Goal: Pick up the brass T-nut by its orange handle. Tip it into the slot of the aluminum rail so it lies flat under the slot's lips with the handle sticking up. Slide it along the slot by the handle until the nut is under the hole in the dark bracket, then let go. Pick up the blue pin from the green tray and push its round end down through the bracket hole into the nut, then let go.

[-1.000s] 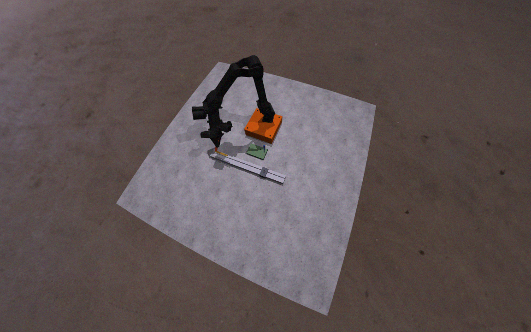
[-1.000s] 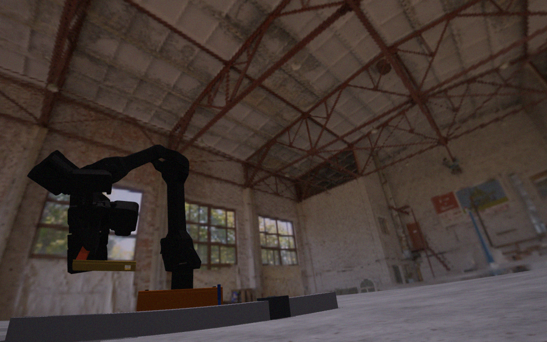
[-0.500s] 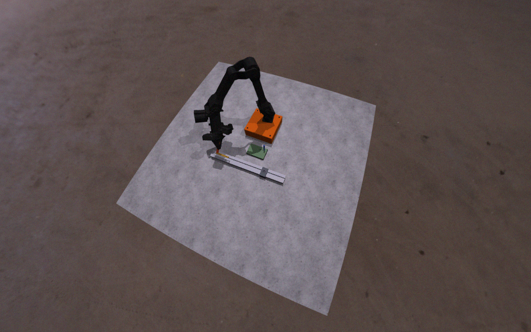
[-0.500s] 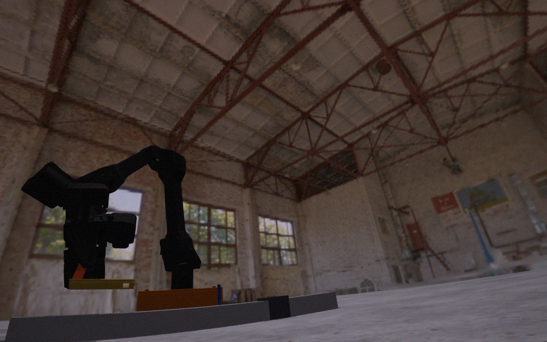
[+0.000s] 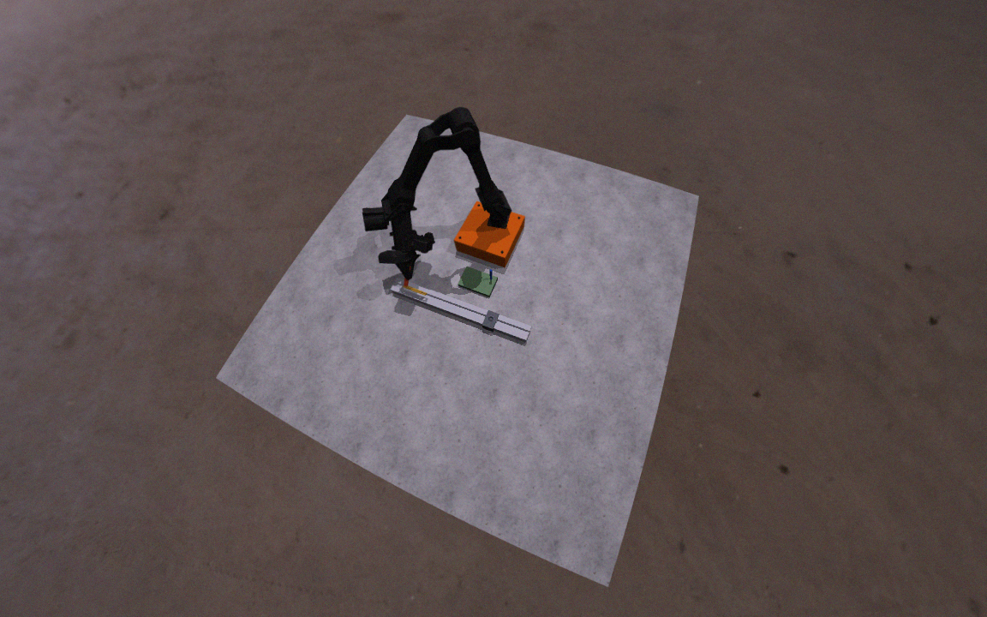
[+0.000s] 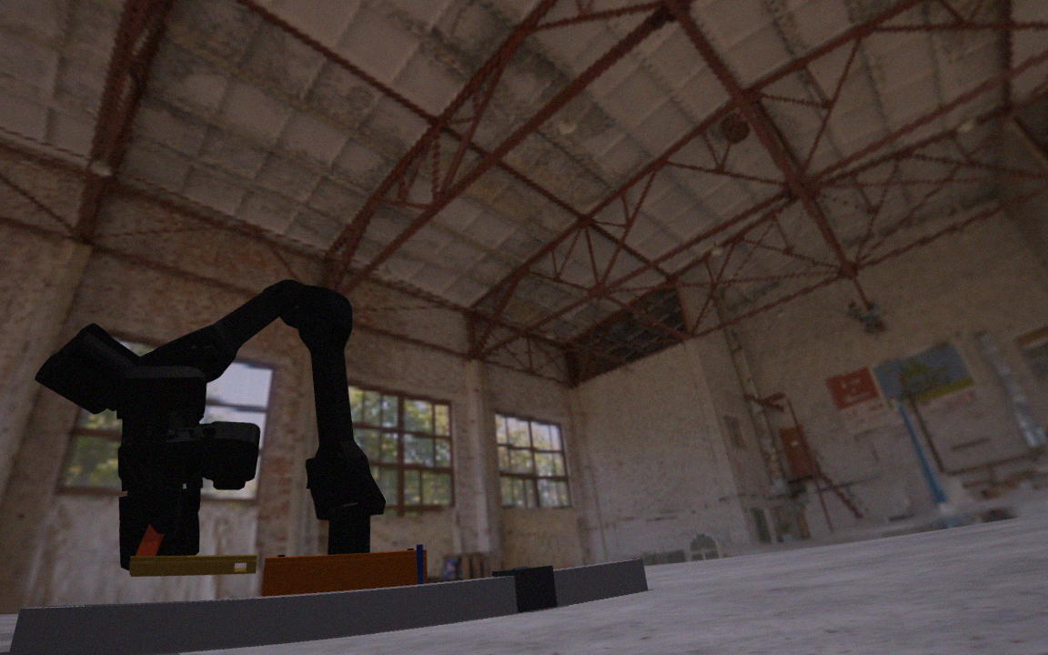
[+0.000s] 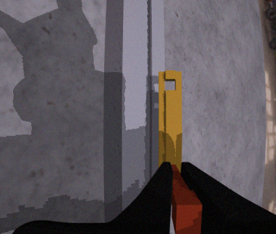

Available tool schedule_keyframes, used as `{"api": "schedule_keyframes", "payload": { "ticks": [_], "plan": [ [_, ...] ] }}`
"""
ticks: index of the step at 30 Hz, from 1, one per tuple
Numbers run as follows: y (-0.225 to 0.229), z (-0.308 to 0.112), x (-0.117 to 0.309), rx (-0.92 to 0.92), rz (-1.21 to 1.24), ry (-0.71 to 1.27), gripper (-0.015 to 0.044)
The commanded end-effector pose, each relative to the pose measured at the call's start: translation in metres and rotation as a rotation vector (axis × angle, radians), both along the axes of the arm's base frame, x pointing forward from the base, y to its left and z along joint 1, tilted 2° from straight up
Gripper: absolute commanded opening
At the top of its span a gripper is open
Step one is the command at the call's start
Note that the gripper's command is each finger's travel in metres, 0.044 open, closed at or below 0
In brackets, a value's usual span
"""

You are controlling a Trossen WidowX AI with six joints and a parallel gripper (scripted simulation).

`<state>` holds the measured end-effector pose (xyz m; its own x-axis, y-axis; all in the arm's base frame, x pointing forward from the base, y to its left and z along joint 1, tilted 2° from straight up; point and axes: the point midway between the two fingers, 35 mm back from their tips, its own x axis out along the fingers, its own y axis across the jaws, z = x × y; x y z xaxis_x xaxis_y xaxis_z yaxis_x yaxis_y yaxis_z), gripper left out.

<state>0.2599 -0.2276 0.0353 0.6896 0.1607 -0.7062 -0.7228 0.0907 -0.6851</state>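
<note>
My gripper point(image 5: 408, 278) point(image 7: 174, 169) is shut on the orange handle point(image 7: 188, 214) point(image 6: 149, 540) of the brass T-nut point(image 7: 172, 114) point(image 6: 186, 565). The nut hangs above the left end of the aluminum rail point(image 5: 451, 308) point(image 6: 283, 608) point(image 7: 135, 39). In the wrist view it runs parallel to the slot point(image 7: 149, 42), just to its right and partly over the rail's right edge. The dark bracket point(image 5: 490, 319) point(image 6: 536, 588) sits across the rail nearer its right end, its hole showing in the top view. The blue pin point(image 5: 491, 275) point(image 6: 419, 565) stands upright in the green tray point(image 5: 469, 287).
The orange base block point(image 5: 487, 237) point(image 6: 332, 573) of the arm stands behind the green tray. The tray lies between that block and the rail. All stand on a pale grey mat point(image 5: 481, 445). The arm casts shadows over the rail's left end.
</note>
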Motion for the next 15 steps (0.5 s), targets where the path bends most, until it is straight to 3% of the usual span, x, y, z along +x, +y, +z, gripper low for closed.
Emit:
{"api": "schedule_keyframes", "payload": {
  "ticks": [1, 15],
  "plan": [
    [0.001, -0.005, 0.000, 0.006, 0.004, -0.003, -0.0150],
    [0.001, -0.017, 0.000, 0.007, 0.005, -0.003, -0.0150]
  ]
}}
